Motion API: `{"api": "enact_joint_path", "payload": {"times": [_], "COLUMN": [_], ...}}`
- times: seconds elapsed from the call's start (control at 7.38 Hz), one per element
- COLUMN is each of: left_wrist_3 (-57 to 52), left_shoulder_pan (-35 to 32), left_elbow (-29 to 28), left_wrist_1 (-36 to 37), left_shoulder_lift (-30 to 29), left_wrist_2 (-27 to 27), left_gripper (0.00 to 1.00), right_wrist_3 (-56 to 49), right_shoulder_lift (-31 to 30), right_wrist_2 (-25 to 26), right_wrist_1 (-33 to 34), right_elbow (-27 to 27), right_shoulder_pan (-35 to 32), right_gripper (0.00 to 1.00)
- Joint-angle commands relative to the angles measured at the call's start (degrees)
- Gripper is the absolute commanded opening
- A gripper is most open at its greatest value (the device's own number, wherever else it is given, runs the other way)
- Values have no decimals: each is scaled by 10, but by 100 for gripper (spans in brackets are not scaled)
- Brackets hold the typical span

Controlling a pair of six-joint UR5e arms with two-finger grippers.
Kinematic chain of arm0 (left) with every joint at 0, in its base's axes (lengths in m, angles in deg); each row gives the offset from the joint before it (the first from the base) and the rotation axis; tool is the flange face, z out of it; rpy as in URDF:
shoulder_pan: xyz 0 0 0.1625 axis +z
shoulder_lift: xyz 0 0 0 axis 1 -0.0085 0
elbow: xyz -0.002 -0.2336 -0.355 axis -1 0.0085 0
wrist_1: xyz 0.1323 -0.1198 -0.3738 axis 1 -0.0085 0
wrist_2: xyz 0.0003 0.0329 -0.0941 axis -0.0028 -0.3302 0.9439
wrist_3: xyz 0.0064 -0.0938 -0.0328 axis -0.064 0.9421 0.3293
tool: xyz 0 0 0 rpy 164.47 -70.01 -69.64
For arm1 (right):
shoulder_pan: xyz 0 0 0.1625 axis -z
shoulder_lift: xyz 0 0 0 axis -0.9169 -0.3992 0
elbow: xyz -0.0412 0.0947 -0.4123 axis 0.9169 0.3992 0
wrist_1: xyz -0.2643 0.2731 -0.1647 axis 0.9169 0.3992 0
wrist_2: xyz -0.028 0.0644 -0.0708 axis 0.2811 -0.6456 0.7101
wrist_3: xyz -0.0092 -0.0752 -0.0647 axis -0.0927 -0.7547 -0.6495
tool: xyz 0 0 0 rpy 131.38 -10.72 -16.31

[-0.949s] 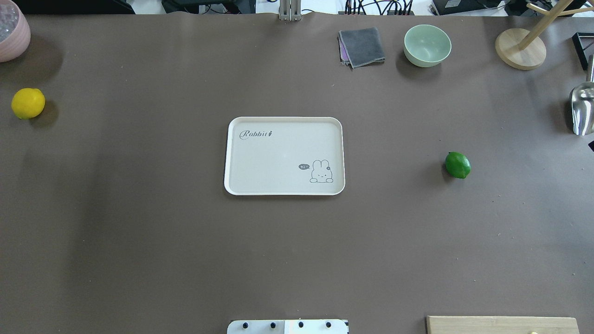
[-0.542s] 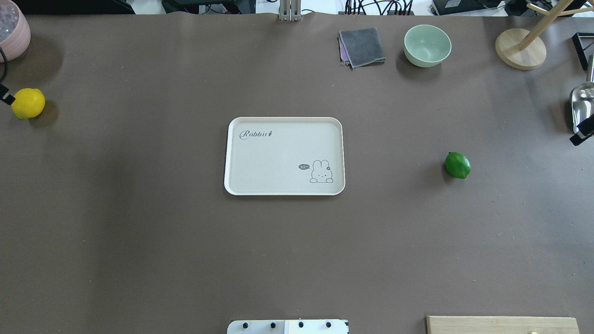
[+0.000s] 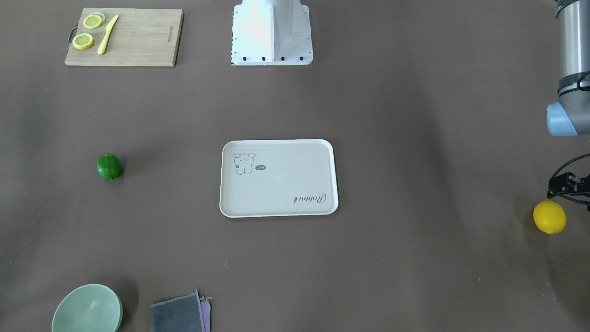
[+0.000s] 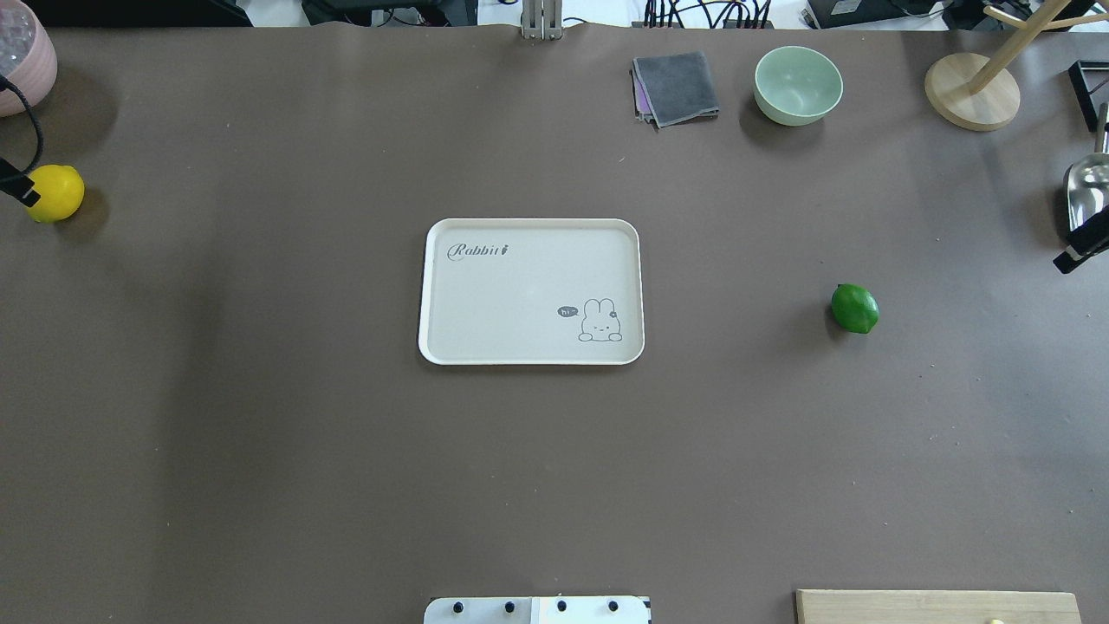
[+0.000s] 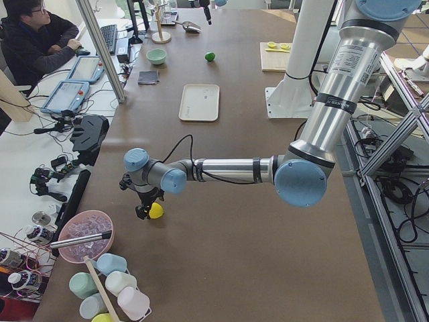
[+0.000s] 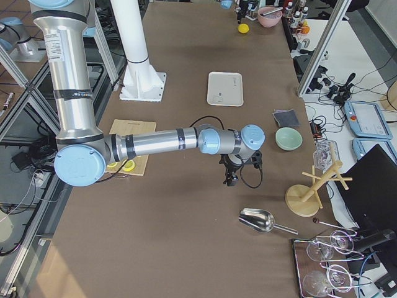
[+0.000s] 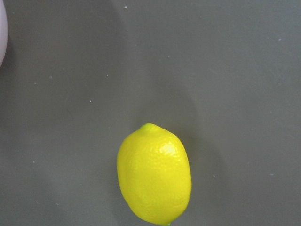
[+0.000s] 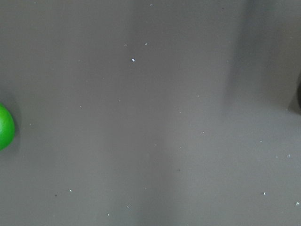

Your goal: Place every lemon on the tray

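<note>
Both arms had edged into view within the last second: the left gripper [image 4: 18, 187] was still coming down towards the yellow lemon [image 4: 55, 192], while the right gripper [image 4: 1077, 252] hung well short of the green lemon [image 4: 854, 308]. I couldn't tell whether either's fingers were open or closed. Neither fruit was on the tray [image 4: 530, 224], so picking looked barely begun.

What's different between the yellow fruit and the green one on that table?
Colour: the yellow lemon is bright yellow, the green lemon glossy green. Size: the yellow lemon looks larger than the green lemon. Place: the yellow lemon lies far left of the tray, the green lemon nearer on its right. Both rest on the table, outside the tray.
</note>
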State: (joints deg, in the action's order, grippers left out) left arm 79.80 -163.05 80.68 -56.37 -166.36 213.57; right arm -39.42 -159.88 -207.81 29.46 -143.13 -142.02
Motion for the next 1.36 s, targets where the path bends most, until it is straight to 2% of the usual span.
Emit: {"api": "enact_joint_path", "payload": {"times": [0.0, 0.41, 0.68, 1.22], "left_wrist_3": [19, 52, 53, 85], "left_shoulder_pan": [1, 1, 3, 21], "left_elbow": [-20, -27, -65, -75], "left_wrist_1": [-4, -9, -41, -43], "left_shoulder_lift": [-18, -31, -31, -46], "left_wrist_2": [-4, 0, 0, 5], "left_gripper": [99, 99, 99, 99], "right_wrist_3": [0, 0, 0, 0], "right_shoulder_lift": [0, 0, 0, 0], "right_wrist_2": [0, 0, 0, 0], "right_wrist_1": [0, 0, 0, -1], "right_elbow": [1, 2, 2, 2], "right_shoulder_pan": [1, 1, 1, 1], "right_gripper": [100, 100, 100, 100]}}
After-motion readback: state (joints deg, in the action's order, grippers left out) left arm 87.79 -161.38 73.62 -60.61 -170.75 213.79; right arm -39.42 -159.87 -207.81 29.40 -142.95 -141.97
